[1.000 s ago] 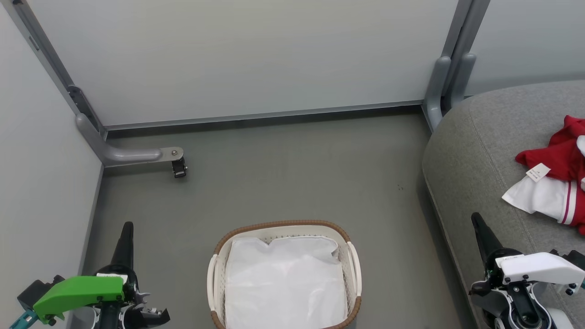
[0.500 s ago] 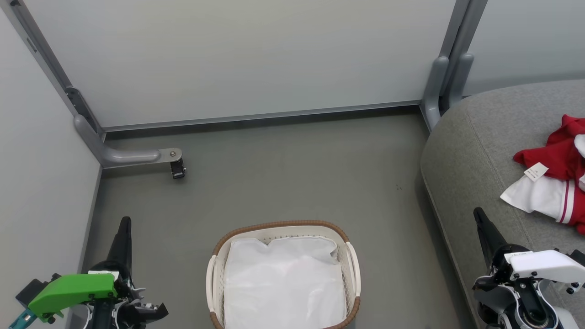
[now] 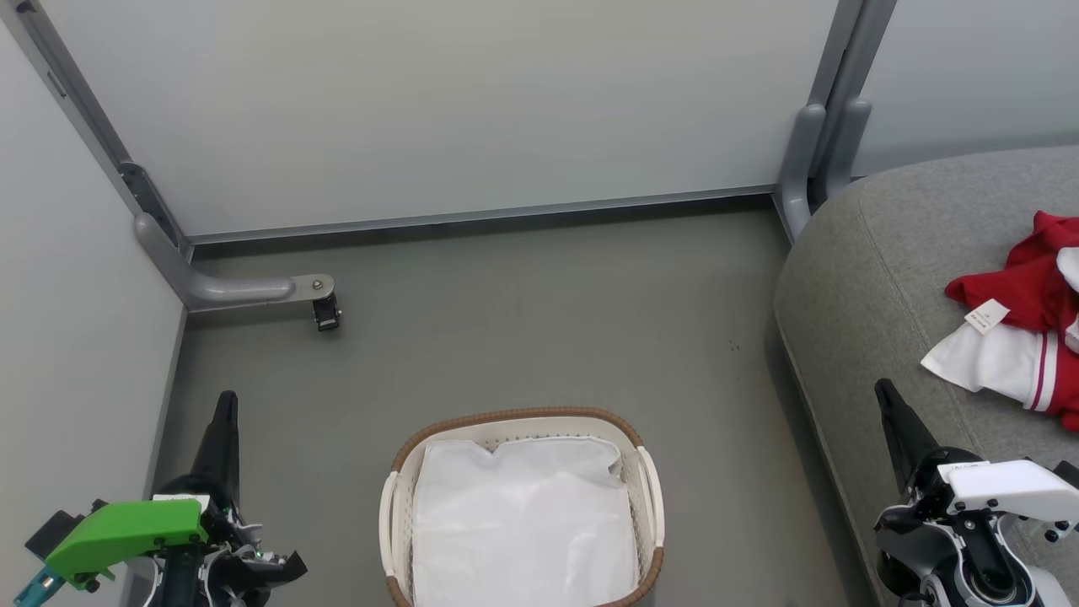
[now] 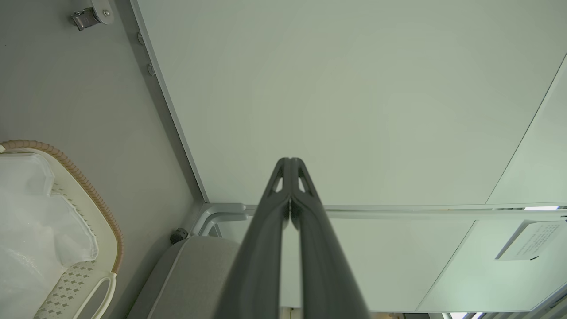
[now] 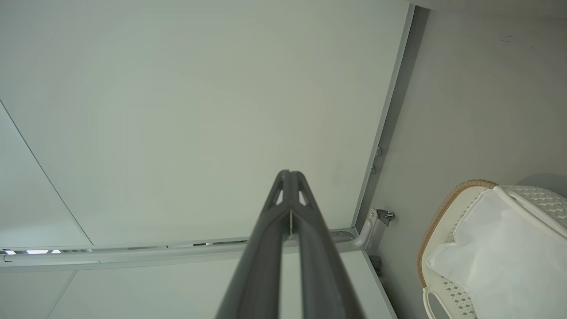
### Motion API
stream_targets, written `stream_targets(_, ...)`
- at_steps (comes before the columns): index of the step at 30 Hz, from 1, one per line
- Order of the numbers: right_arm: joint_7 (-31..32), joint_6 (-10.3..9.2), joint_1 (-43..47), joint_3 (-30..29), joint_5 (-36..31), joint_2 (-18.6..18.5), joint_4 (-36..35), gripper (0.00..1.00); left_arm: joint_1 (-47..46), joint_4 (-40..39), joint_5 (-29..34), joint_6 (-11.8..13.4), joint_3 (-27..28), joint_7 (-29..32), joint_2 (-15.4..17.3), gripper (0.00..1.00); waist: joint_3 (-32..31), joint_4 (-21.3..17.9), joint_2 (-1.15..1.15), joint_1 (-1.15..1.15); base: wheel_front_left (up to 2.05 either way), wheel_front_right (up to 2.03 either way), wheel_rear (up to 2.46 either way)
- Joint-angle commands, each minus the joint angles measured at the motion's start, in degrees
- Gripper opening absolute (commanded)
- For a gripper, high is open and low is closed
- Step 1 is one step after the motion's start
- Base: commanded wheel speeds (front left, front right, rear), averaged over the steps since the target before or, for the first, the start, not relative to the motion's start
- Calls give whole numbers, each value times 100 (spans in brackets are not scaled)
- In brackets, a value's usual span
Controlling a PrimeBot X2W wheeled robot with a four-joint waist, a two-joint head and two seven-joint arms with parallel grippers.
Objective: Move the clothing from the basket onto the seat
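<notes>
The red and white clothing (image 3: 1024, 333) lies on the grey seat (image 3: 877, 270) at the right of the head view, a small white tag on it. The white basket (image 3: 650, 497) with a brown rim stands on the floor at bottom centre, holding its white liner (image 3: 523, 523). My left gripper (image 3: 226, 403) is shut at the lower left, well left of the basket (image 4: 104, 212). At the lower right my right gripper (image 3: 883, 389) is shut, beside the seat's front edge and below the clothing. Both grippers (image 4: 290, 161) (image 5: 290, 173) hold nothing, and the basket (image 5: 436, 217) shows beside them.
Pale partition panels (image 3: 472, 110) close off the back and the left side. A grey bracket foot with a small black caster (image 3: 325, 312) sticks out on the floor at the left. Grey posts (image 3: 822, 152) stand by the seat's far corner. Bare grey floor (image 3: 523, 320) lies beyond the basket.
The whole head view has shifted slightly, so the camera moved. Both grippers stay shut and show slightly higher in the view. The clothing and the basket lie as before.
</notes>
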Motion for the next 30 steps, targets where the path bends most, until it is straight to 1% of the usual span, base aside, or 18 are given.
stream_targets(1,8,-4,-42,-11,23,-34,-21,0,-59,-5,-17,-23,11,18,33,0,0,0,0,0,0,0,0)
stream_targets(30,7,-4,-41,-10,24,-34,-21,0,-58,-4,-18,-23,11,17,33,0,0,0,0,0,0,0,0)
